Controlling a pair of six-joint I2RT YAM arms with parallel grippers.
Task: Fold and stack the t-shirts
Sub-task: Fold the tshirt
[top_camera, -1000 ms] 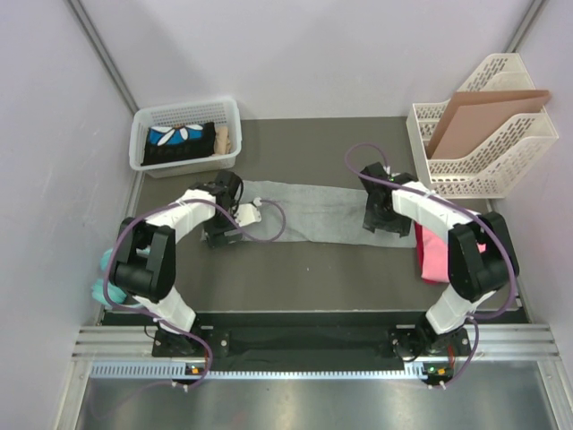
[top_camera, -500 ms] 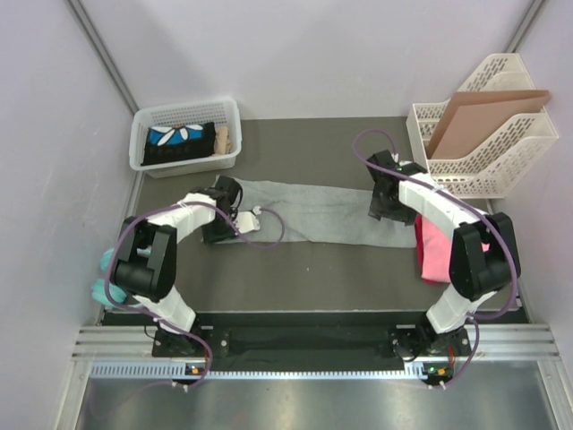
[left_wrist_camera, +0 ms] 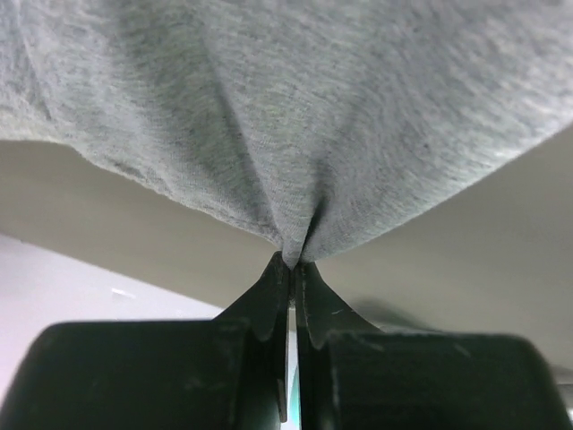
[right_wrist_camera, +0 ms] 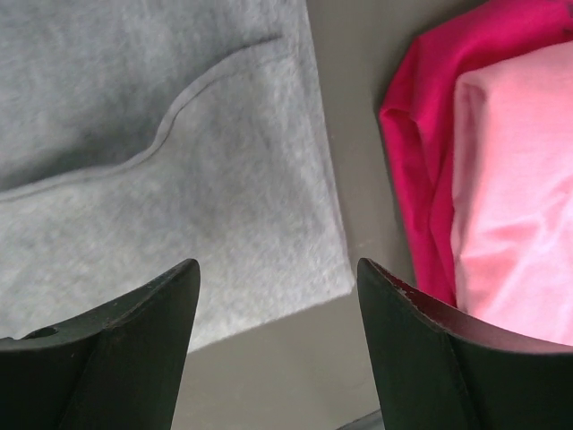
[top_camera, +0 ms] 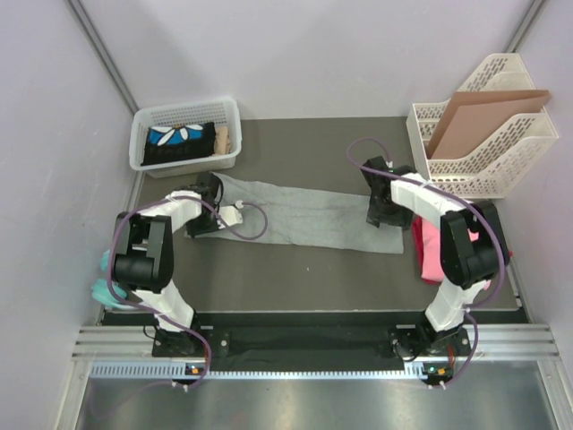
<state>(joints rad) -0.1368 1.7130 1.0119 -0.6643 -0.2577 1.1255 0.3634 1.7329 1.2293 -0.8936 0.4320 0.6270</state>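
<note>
Folding grey t-shirt (top_camera: 304,213): left tool (left_wrist_camera: 293,262) pinches its edge; right tool (right_wrist_camera: 277,267) wide, empty. Next, likely: right tool grips the corner beneath it.

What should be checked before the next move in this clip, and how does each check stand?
1. Left hand gripping the grey t-shirt: ok, shut on a pinch of its edge.
2. Right hand gripping the other end: not ok, open above that corner, holding nothing.
3. Grey t-shirt lying flat between the hands: ok.
4. Pink t-shirt and magenta t-shirt clear of the grey one: ok, bare table between.
5. Layers caught by the left hand: cannot tell.
</note>
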